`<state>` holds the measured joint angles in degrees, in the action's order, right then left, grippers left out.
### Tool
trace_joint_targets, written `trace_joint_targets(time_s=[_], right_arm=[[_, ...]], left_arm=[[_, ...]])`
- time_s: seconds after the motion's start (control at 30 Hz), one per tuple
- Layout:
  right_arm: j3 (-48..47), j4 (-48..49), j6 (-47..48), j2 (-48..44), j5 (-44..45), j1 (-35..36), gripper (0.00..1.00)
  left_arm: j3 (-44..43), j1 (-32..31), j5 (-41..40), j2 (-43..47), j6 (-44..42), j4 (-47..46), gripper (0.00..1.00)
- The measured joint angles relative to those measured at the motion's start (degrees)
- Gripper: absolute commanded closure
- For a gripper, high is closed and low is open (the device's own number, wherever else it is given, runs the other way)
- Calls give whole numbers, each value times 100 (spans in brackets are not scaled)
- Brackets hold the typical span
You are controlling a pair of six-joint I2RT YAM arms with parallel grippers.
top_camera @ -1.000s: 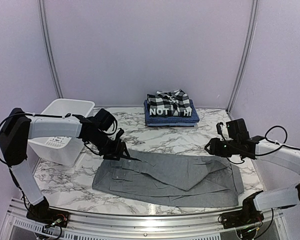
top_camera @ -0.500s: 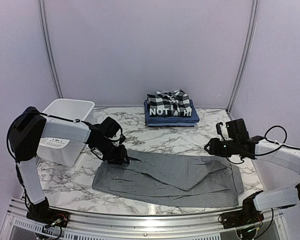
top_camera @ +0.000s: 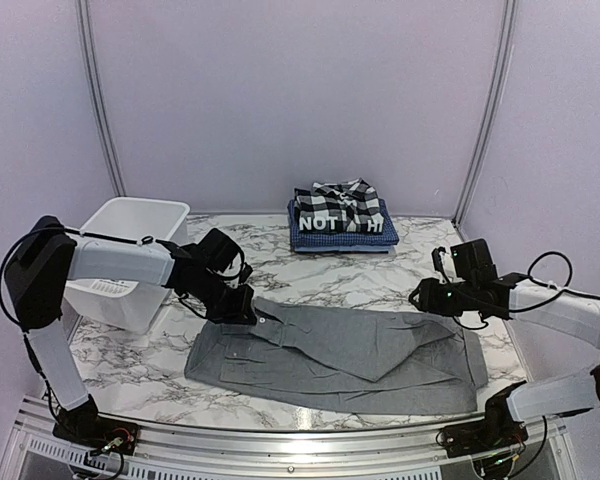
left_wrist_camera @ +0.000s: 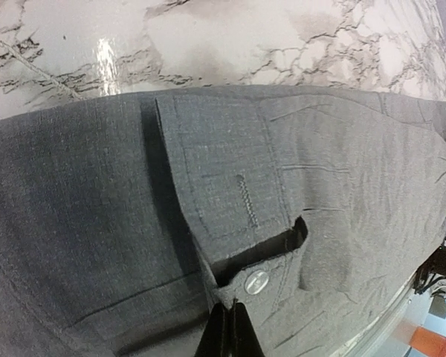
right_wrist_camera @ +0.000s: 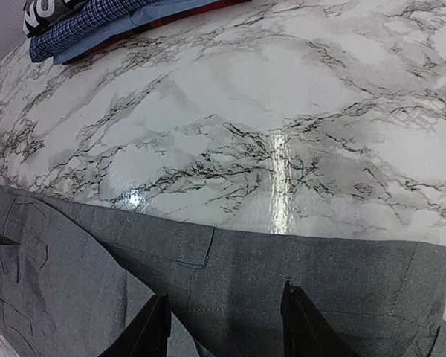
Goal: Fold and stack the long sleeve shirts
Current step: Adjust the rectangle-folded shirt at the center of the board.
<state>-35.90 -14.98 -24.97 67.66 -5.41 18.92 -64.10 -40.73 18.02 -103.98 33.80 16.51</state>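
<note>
A plain grey long sleeve shirt (top_camera: 350, 350) lies spread flat across the front of the marble table. My left gripper (top_camera: 242, 308) is at its far left edge. In the left wrist view its fingers (left_wrist_camera: 229, 321) are shut together, pinching a buttoned flap of the grey shirt (left_wrist_camera: 97, 223) just below the button (left_wrist_camera: 257, 280). My right gripper (top_camera: 420, 297) hovers over the shirt's far right edge. There its jaws (right_wrist_camera: 227, 316) stand open above the grey cloth (right_wrist_camera: 297, 260), holding nothing. A stack of folded shirts (top_camera: 340, 220) sits at the back: plaid on top, then white-lettered black, then blue checked.
A white plastic tub (top_camera: 130, 255) stands on the left of the table behind my left arm. The folded stack's edge (right_wrist_camera: 82, 22) shows at the top left of the right wrist view. Bare marble (top_camera: 360, 275) lies between the grey shirt and the stack.
My left gripper has closed its fingers on the grey shirt's far left edge, after settling down onto it. The right arm has stayed where it was.
</note>
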Motion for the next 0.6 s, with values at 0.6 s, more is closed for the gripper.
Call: trace_joint_targets(time_s=[0.6], right_arm=[[-4,-166,15,109,234,514,53]], left_arm=[[236,22,-389,802,127,638,100]])
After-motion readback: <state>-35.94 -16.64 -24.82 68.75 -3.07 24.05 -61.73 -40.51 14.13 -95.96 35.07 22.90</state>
